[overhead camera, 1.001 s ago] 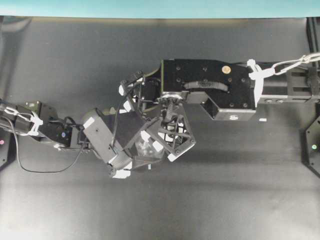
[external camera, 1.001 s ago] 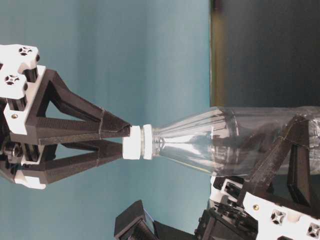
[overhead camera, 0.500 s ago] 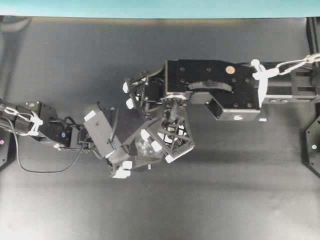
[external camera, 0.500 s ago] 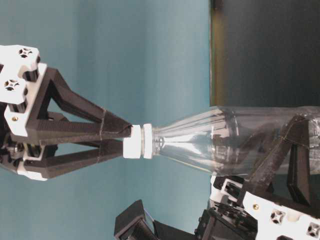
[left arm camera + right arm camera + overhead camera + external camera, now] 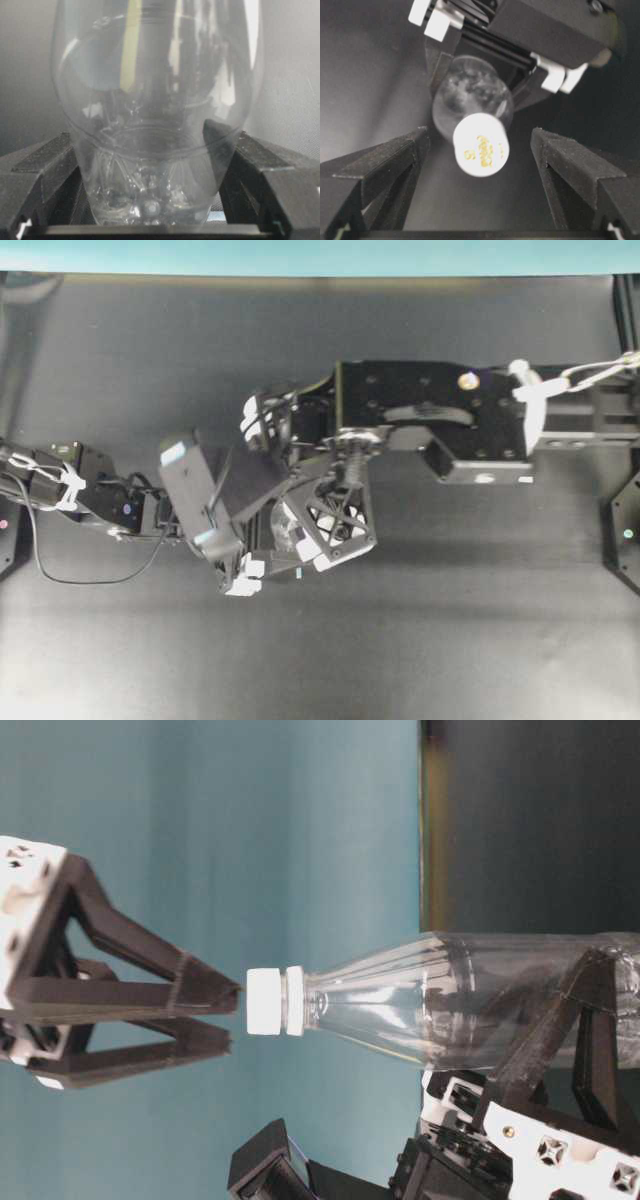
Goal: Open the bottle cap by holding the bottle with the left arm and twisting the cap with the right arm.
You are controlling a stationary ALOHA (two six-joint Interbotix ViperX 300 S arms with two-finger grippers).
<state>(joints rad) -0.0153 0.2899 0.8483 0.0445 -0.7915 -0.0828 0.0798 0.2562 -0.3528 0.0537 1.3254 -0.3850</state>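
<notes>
Two arms crowd together in the overhead view, and there the bottle (image 5: 290, 535) is almost fully hidden under them; only a small clear patch shows between the black parts. The left wrist view cuts off the upper part of the bottle, and the cap is not in it. The table-level view is turned on its side, so the table surface (image 5: 530, 820) stands at the right edge.

The bottle stands upright, base toward the table, and its long axis runs straight up to the bottle cap (image 5: 275, 1001), which points at the right gripper (image 5: 232, 1017) above it.

The left gripper (image 5: 150, 150) clamps the lower body of the bottle from both sides, its fingers (image 5: 45, 165) pressed on the clear wall.

One second ago the right gripper fingertips pinched the cap. Now its jaws stand wide apart on each side of the cap, as the right wrist view shows, and its tips are drawn back with a clear gap to the cap. The cap is still on the neck.
</notes>
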